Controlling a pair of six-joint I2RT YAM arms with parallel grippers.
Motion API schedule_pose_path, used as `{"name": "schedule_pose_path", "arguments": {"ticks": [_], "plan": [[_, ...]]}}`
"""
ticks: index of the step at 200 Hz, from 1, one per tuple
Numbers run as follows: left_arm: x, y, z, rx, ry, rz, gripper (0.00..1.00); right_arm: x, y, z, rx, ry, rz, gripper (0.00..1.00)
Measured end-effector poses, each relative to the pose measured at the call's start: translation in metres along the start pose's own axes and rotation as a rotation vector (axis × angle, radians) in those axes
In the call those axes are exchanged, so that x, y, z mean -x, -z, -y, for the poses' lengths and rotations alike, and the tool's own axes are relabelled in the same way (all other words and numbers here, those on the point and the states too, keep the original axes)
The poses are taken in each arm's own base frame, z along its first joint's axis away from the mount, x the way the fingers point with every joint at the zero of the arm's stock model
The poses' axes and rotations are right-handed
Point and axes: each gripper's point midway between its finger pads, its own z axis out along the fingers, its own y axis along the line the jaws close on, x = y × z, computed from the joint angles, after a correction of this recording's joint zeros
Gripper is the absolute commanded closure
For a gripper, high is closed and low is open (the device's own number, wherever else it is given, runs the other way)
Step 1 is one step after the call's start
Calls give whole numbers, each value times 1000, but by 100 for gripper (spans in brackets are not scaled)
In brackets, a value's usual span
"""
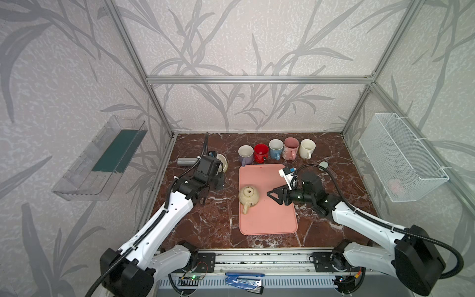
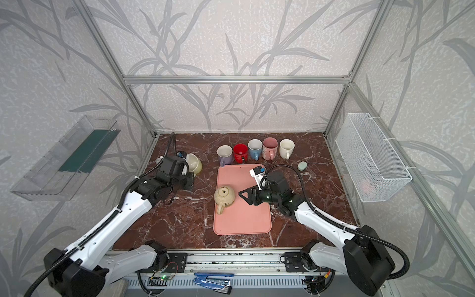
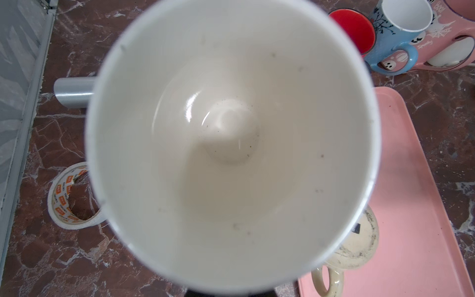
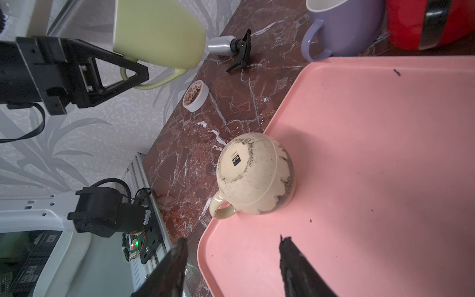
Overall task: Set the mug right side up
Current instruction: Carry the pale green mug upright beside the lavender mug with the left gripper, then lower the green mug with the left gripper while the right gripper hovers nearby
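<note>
Beige mug (image 1: 248,196) stands upside down, base up, on pink tray (image 1: 270,221), at tray's left edge; handle points toward near side of bench (image 1: 205,218). Right hand (image 1: 273,198) hangs well above tray just beside mug, jaws apart, grasping nothing, not touching mug. Left hand (image 4: 140,73) clenched on handle of pale yellow mug (image 4: 159,33), left of tray; mouth of that mug faces left wrist camera. Five upright mugs (image 1: 276,151) in row behind tray.
</note>
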Motion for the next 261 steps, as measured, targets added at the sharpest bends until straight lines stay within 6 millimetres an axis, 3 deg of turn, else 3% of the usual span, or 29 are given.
{"name": "schedule_pose_path", "arguments": {"ticks": [105,191,261], "plan": [[24,-79,-5,13,41,-178,100,4,17,0,-35,-29,89,41],[47,-140,3,28,35,-242,100,4,15,2,-34,-58,98,41],[57,-174,7,45,30,-282,100,5,14,1,-26,-60,100,41]]}}
